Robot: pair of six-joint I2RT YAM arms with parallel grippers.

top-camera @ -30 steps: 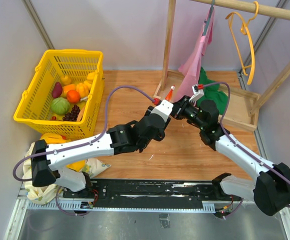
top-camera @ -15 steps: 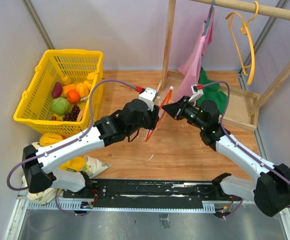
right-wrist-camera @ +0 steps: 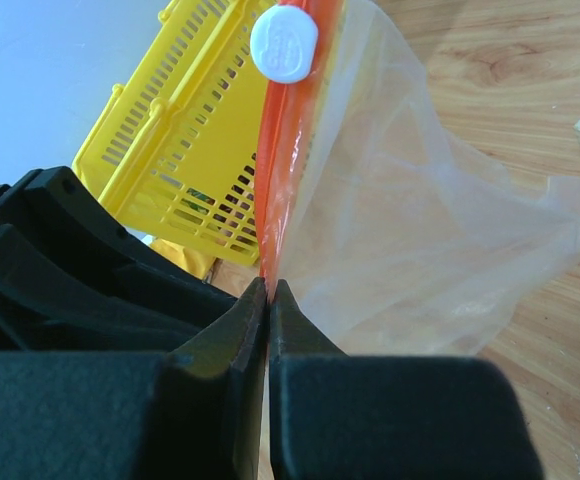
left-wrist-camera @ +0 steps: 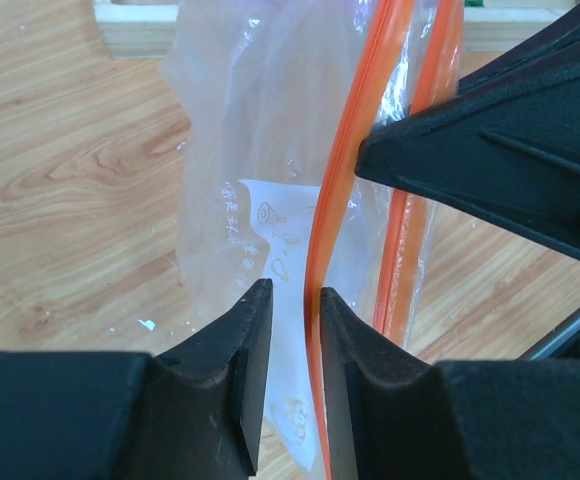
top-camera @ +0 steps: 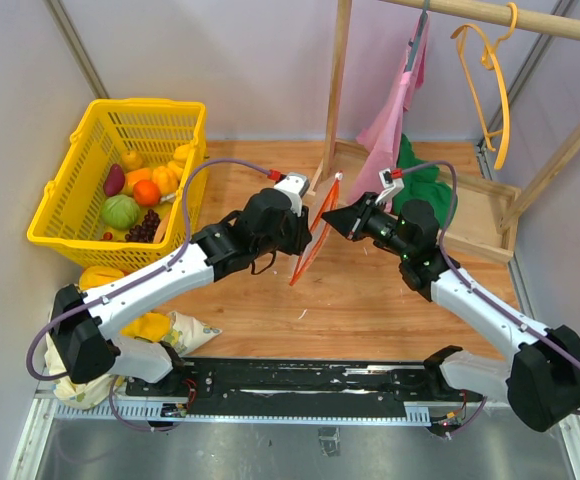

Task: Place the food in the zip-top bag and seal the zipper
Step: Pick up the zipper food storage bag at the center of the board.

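Note:
The zip-top bag [left-wrist-camera: 255, 120] hangs in the air at mid-table, its orange-red zipper [top-camera: 316, 232] running steeply from upper right to lower left. My right gripper [right-wrist-camera: 269, 285] is shut on the zipper strip [right-wrist-camera: 275, 190], below a white slider tab [right-wrist-camera: 283, 42]. My left gripper [left-wrist-camera: 295, 295] straddles the same strip [left-wrist-camera: 345, 160] with a narrow gap; the strip lies against the right finger [left-wrist-camera: 335, 330]. In the top view the grippers face each other, left [top-camera: 305, 228] and right [top-camera: 332, 222]. The food [top-camera: 122, 211] lies in the yellow basket [top-camera: 70, 235] at the far left.
A wooden rack [top-camera: 335, 90] with a pink cloth [top-camera: 395, 115], a green cloth [top-camera: 420, 185] and an orange hanger [top-camera: 495, 80] stands at the back right. Printed snack packets [top-camera: 185, 330] and a cloth bag [top-camera: 75, 380] lie near the left arm's base.
My left gripper drew back leftward from beside the right gripper, then edged slightly further left. The orange strip, hidden a second ago, now shows between them. The right arm barely moved.

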